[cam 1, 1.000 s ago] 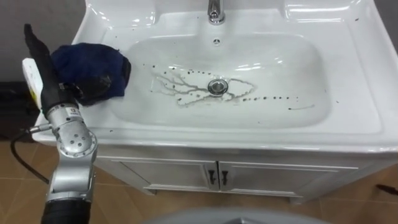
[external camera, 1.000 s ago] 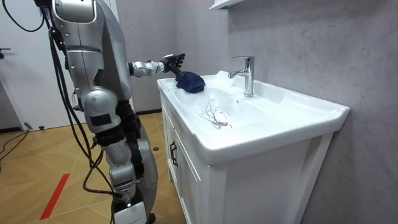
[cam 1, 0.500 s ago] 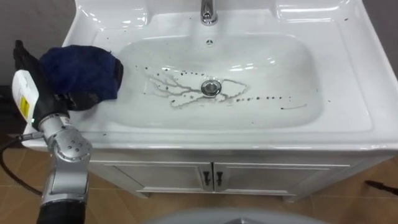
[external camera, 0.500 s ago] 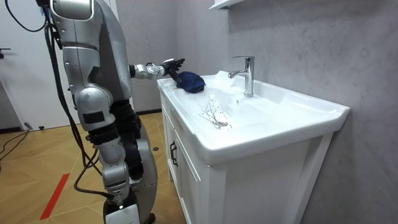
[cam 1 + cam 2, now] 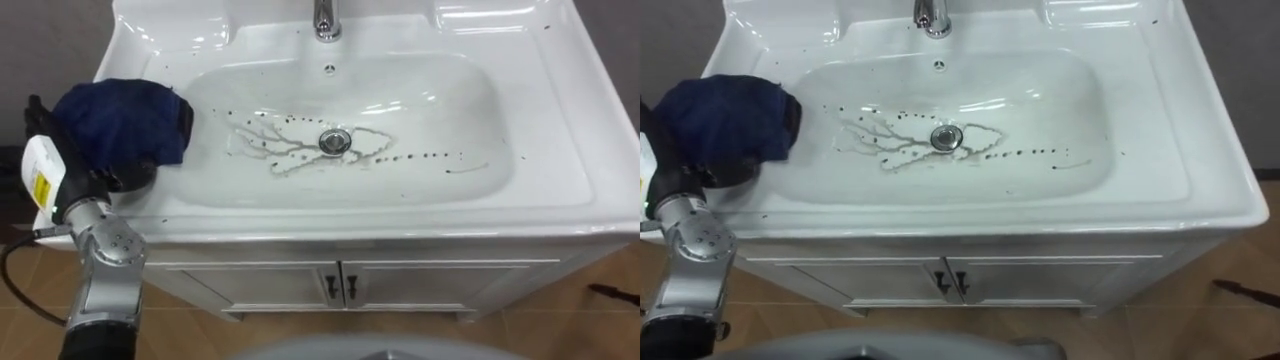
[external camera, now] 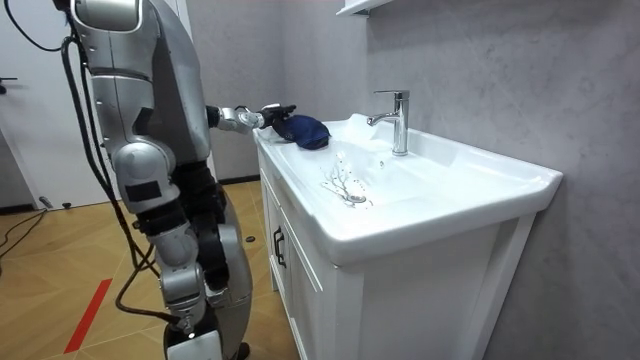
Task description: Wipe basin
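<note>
Reaching from the near left with the left hand (image 5: 63, 165) against the crumpled dark blue cloth (image 5: 122, 118) on the left rim of the white ceramic basin (image 5: 580, 120), likely to gather it for the dark branching grime (image 5: 285, 148) mid-bowl; cannot tell whether clasped.

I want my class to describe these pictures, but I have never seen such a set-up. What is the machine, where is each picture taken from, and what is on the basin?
The machine is a two-legged robot standing at a white basin. Two pictures come from cameras in its head, looking down; the third is from a camera standing in the room. A dark blue cloth lies on the basin's left rim. The robot's left hand is at the cloth; whether it grips it I cannot tell. Dark streaks spread round the drain, in front of the tap.
</note>
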Tool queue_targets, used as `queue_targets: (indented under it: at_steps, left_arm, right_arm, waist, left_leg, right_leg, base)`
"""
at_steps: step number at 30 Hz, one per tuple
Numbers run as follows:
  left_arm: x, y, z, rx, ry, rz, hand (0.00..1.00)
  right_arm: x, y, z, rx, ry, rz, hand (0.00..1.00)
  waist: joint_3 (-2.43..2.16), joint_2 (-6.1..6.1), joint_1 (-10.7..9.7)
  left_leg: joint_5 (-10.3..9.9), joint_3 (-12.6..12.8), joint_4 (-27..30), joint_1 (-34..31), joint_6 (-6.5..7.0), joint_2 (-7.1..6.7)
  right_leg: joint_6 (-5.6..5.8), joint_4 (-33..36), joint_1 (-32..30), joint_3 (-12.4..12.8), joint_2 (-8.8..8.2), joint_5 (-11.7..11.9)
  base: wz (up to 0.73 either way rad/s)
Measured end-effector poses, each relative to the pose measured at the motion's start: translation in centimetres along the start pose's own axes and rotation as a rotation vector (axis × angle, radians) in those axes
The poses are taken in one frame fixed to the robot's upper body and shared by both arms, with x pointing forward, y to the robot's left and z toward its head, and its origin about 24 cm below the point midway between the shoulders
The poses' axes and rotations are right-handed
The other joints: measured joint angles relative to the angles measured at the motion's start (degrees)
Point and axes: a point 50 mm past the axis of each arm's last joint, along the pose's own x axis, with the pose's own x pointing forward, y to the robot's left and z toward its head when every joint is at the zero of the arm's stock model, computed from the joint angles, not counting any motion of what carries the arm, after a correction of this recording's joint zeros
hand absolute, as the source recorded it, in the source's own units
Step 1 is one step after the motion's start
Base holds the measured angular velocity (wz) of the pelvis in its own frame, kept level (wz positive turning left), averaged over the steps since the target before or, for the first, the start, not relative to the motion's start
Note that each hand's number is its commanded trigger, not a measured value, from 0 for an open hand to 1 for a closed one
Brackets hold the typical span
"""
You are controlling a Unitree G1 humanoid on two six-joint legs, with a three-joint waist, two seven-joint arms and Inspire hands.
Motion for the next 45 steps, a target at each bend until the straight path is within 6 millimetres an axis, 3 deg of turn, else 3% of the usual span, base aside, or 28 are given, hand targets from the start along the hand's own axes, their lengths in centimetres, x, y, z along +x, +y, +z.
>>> queue_targets:
  at_steps: [7,25,36,45]
  left_arm:
    - [-0.5,-1.1,0.5,0.019,-0.029,-0.046,0.0]
    - [-0.4,-1.1,1.7,0.192,-0.163,0.009,0.0]
    - [-0.5,-1.6,0.5,0.229,-0.127,-0.02,0.0]
    - [-0.7,-2.3,-0.7,0.305,-0.124,-0.056,0.0]
  right_arm:
    - [0.0,0.0,0.1,-0.001,-0.005,0.0,0.0]
    - [0.0,-0.2,-0.2,0.004,-0.019,-0.016,0.0]
    - [0.1,0.0,-2.0,0.03,0.018,-0.037,0.0]
    - [0.0,-0.2,-1.7,0.056,0.006,-0.05,0.0]
  waist:
    - [0.0,-0.02,-0.5]
    - [0.12,0.4,-3.2]
    - [0.29,0.64,-3.8]
    - [0.31,0.64,-4.3]
  left_leg:
    - [0.1,-0.2,0.4,-0.6,-0.08,0.16]
    - [0.1,-0.3,0.7,-1.1,-0.13,0.45]
    - [0.1,0.6,0.4,-1.0,-0.12,0.46]
    - [0.1,0.9,0.2,-0.8,-0.15,0.48]
  right_leg:
    - [-0.12,0.1,-0.3,-0.1,0.02,0.1]
    - [-0.2,1.0,-1.2,0.3,0.1,0.1]
    - [-0.2,1.0,-1.2,1.7,0.16,0.1]
    - [-0.38,0.8,-1.5,2.3,0.23,0.0]
  base:
    - [0.01]
    - [0.0]
    - [-0.03]
    - [-0.01]
